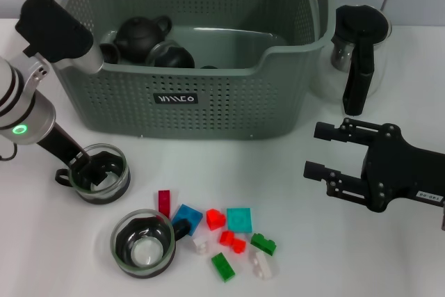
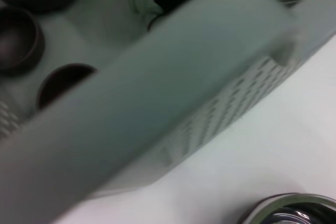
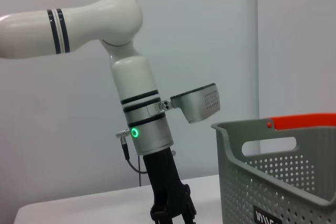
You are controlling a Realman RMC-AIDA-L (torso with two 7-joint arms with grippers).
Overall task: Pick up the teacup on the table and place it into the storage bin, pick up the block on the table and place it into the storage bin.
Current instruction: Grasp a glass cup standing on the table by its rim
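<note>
storage bin, black label (writing illegible)

Two glass teacups upright w/ coloured blocks before grey-green storage bin.

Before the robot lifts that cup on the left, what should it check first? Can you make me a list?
1. Left gripper reaches down into the teacup by the bin's front corner: ok.
2. Fingers shut on that cup: cannot tell.
3. Storage bin has room: ok, though a dark teapot and cups already sit inside.
4. Second teacup stands apart from the first: ok.
5. Blocks lie away from the cup to be lifted: ok.
6. Right gripper is open and waits beside the glass pitcher, out of the way: ok.
</note>
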